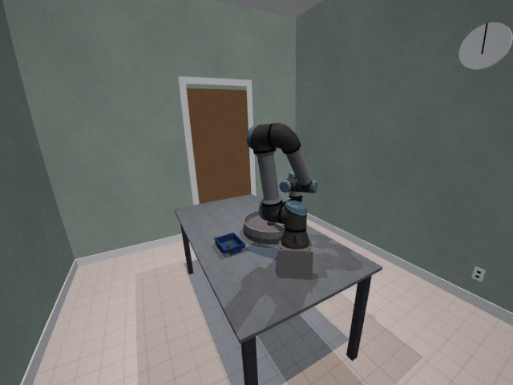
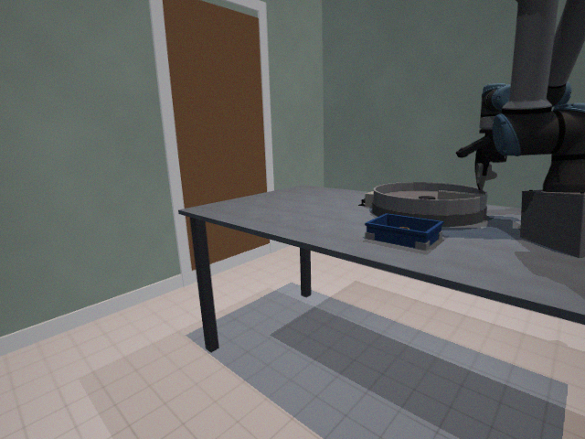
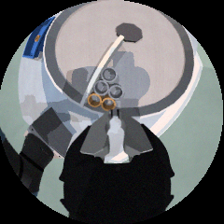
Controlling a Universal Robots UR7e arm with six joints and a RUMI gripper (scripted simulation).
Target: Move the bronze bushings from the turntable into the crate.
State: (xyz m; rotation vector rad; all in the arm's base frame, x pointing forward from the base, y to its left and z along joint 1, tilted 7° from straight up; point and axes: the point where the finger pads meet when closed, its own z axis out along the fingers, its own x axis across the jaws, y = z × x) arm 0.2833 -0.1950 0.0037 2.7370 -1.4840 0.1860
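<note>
On the turntable (image 3: 163, 56) (image 1: 256, 236) (image 2: 415, 206), the wrist view shows two bronze bushings, a left one (image 3: 90, 101) and a right one (image 3: 108, 108), near the rim on the arm's side. Three steel bushings (image 3: 109, 79) (image 3: 96, 89) (image 3: 121, 93) stand clustered just beyond them. My gripper (image 3: 114, 109) (image 2: 481, 188) is shut and empty, its tips beside the right bronze bushing in the wrist view; contact cannot be told. The blue crate (image 1: 236, 249) (image 2: 401, 237) (image 3: 31, 49) holds a bronze bushing (image 1: 228, 245) (image 3: 37, 38). In the top view the arm hides my fingers.
A pale curved bar (image 3: 99, 70) runs from the turntable's dark hub (image 3: 129, 33) towards the rim, left of the bushings. A raised wall surrounds the turntable. The robot's base block (image 1: 295, 263) (image 2: 551, 224) stands on the table (image 1: 264, 298) close to the turntable and crate.
</note>
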